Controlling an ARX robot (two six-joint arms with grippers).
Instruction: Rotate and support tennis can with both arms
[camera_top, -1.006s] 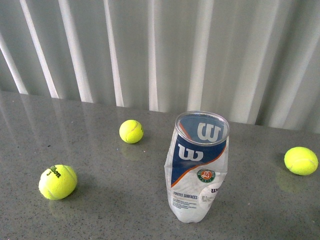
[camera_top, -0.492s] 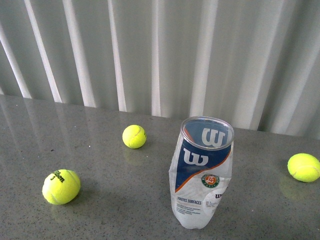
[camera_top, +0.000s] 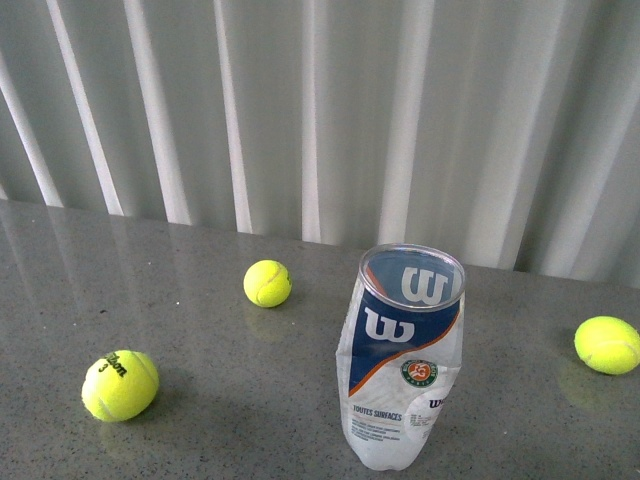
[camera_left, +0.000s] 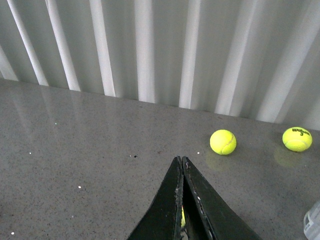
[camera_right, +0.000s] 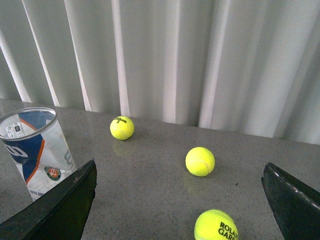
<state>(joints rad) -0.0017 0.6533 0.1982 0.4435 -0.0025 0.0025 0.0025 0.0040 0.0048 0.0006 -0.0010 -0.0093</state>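
Front view, L to R: tennis ball near the front-left of the grey table, a second ball further back, then the tennis can upright w/ open mouth up, body dented, standing alone; third ball far right. Neither arm shows in that view.

Left gripper: fingers pressed together, empty, can only a sliver at the frame edge. Right gripper: fingers wide apart, nothing between them, can off to one side.

Risks, as I judge: the can is light and crumpled, so a one-sided push probably tips or skids it. Hard squeeze likely buckles it more. Loose balls nearby could get knocked and roll.
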